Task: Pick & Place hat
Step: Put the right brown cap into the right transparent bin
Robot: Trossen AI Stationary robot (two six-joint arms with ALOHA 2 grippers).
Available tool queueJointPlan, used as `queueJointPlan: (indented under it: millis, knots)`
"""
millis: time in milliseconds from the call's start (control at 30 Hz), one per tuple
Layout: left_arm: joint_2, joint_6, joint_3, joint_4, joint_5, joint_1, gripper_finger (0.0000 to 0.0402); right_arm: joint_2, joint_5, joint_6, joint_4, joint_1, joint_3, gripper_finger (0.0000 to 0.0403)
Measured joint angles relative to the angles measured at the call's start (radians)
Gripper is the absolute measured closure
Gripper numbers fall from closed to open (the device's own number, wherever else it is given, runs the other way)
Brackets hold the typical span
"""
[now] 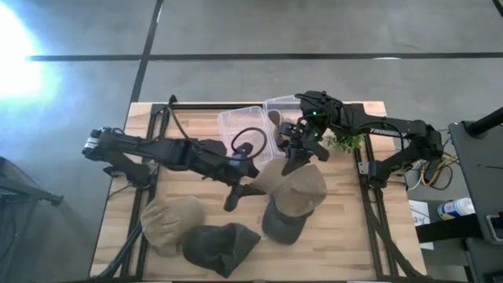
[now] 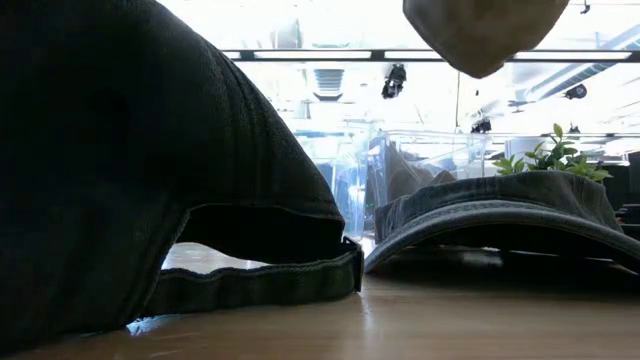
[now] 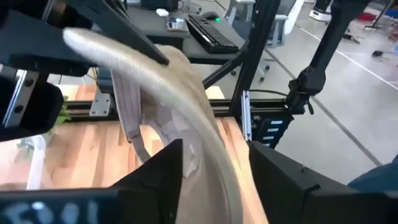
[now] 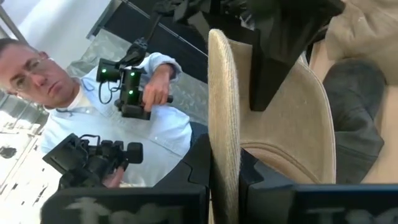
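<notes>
A tan cap is held between both grippers above the middle of the table. In the low view it hangs at the top, clear of the wood. My left gripper comes from the table's left and is closing on the cap's brim. My right gripper comes from the far right and is shut on the brim. A dark grey cap lies on the table under the tan one, resting on its brim and crown. My left gripper has the tan cap's curved brim between its two fingers, one on each face, coming level from the table's left. Crown cloth and a strap lie beside the brim in the gap. The cap is lifted clear. My right gripper pinches the brim's edge between its two fingers, which lie across the edge. It comes nearly level from the far right side. The cap is off the table, and the crown hangs below and beyond the fingers.
A second tan cap and a second dark cap lie near the table's near-left edge; the dark one fills the left of the low view. Two clear bins and a small plant stand at the far side. A person holds controllers by the table.
</notes>
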Motion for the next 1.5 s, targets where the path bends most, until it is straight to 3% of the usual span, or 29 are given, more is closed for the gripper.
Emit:
queueJointPlan:
  millis: [100,267,500,600,867,1000,1200,1500]
  knots:
    - [0.022,-0.001,0.03,-0.042,-0.001,0.002,0.0275,0.003,0.0,0.008,0.0,-0.004,0.0,0.039]
    - [0.027,0.035,0.055,-0.061,-0.034,0.003,0.0384,-0.023,0.051,0.013,-0.023,-0.007,0.0,0.0365]
    - [0.027,-0.012,0.064,-0.134,-0.109,0.013,0.0394,-0.114,0.233,-0.026,-0.207,-0.017,0.0,0.0294]
    - [0.025,-0.078,0.061,-0.151,-0.224,0.025,0.0396,-0.189,0.408,-0.067,-0.338,-0.03,0.005,0.0265]
    - [0.017,-0.303,0.066,-0.078,-0.548,0.146,0.0394,-0.432,1.157,-0.03,-0.608,-0.022,0.017,0.0221]
    - [0.02,-0.481,0.052,0.024,-0.478,0.275,0.0394,-0.522,1.383,0.031,-0.632,-0.002,0.015,0.0216]
    - [0.082,-0.73,0.041,0.137,-0.329,0.401,0.0394,-0.579,1.44,0.033,-0.632,0.0,0.014,0.0216]
    - [0.248,-0.926,0.085,0.052,-0.306,0.406,0.0394,-0.551,1.44,0.007,-0.635,0.0,0.006,0.0216]
